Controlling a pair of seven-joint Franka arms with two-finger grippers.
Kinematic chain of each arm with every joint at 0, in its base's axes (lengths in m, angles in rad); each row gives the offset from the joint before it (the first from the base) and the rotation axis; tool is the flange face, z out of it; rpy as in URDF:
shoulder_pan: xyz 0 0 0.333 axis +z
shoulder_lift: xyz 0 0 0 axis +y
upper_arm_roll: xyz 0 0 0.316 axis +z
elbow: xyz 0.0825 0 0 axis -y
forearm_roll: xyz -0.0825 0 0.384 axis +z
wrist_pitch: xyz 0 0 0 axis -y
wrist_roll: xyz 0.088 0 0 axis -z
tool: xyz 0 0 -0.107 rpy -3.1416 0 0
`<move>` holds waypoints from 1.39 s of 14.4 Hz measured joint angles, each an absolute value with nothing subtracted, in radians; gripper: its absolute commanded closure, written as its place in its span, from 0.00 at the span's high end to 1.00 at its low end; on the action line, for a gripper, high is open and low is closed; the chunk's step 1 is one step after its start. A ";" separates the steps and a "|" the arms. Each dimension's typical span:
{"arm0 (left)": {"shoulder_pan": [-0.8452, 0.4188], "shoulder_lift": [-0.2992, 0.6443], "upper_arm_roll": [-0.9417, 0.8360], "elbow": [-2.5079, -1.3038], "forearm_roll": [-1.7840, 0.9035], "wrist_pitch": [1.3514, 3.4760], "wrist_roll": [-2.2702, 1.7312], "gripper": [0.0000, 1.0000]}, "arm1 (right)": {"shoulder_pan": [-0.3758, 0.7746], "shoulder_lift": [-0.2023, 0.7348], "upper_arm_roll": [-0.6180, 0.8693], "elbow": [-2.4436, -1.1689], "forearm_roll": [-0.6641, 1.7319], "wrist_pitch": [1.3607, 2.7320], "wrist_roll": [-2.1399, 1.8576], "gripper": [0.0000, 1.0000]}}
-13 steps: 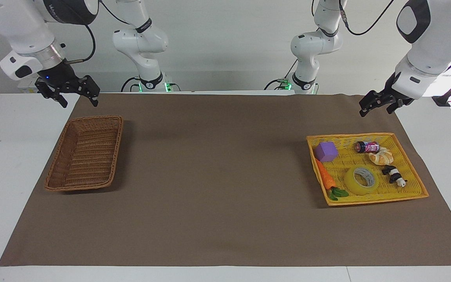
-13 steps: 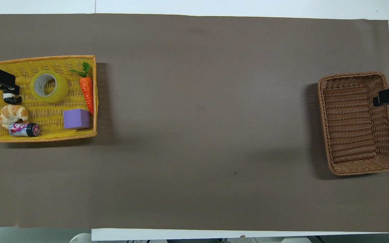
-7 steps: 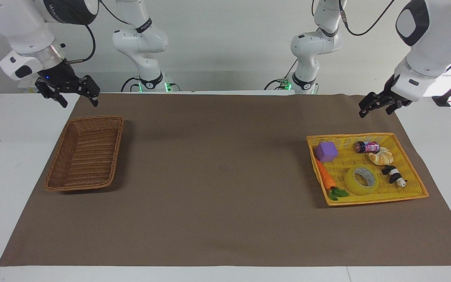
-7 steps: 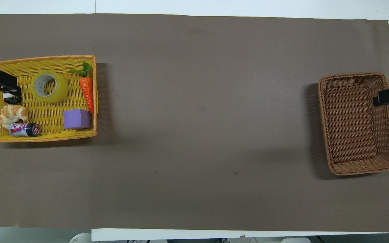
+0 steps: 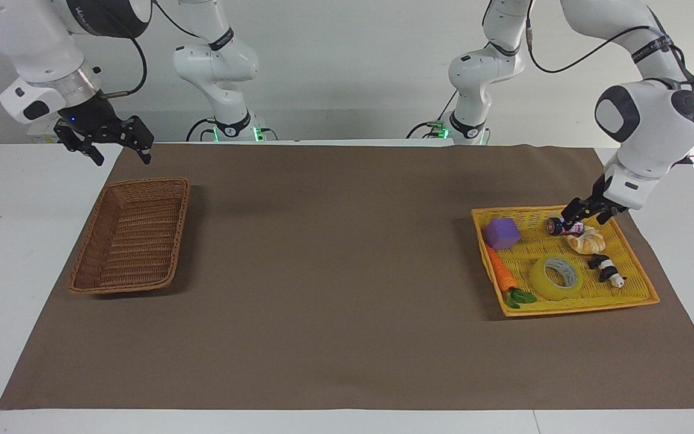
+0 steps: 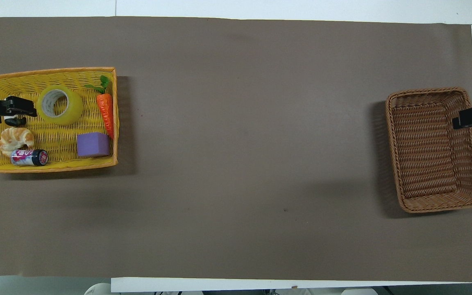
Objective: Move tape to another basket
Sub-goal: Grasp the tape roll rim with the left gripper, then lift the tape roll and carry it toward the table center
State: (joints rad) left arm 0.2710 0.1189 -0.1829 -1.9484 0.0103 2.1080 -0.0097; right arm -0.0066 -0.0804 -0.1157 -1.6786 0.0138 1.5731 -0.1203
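The tape (image 5: 555, 278) lies flat in the yellow tray (image 5: 576, 308), at the end of it farther from the robots; it also shows in the overhead view (image 6: 60, 105). My left gripper (image 5: 576, 216) is open and empty, up in the air over the tray and apart from the tape; in the overhead view it (image 6: 25, 112) shows just beside the roll. The dark brown wicker basket (image 5: 142, 181) stands empty at the right arm's end of the table. My right gripper (image 5: 121, 158) is open and waits in the air near that basket's rim.
The yellow tray also holds a purple cube (image 5: 502, 233), a toy carrot (image 5: 500, 274), a small can (image 5: 565, 227), a croissant (image 5: 587, 242) and a panda toy (image 5: 607, 270). A brown mat (image 5: 335, 271) covers the table.
My left arm has come down and forward, from above the mat's edge to over the yellow tray beside the tape. The right arm has not moved.
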 measured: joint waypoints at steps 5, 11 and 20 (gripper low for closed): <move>0.281 0.240 -0.188 -1.945 0.010 2.264 -0.005 0.80 | -0.007 -0.080 -0.116 -1.679 0.014 1.573 -0.120 1.00; 0.280 0.316 -0.190 -1.945 0.010 2.348 -0.005 0.66 | -0.007 -0.080 -0.116 -1.679 0.014 1.573 -0.120 1.00; 0.280 0.364 -0.191 -1.941 0.013 2.357 0.017 0.00 | -0.007 -0.080 -0.116 -1.679 0.014 1.573 -0.120 1.00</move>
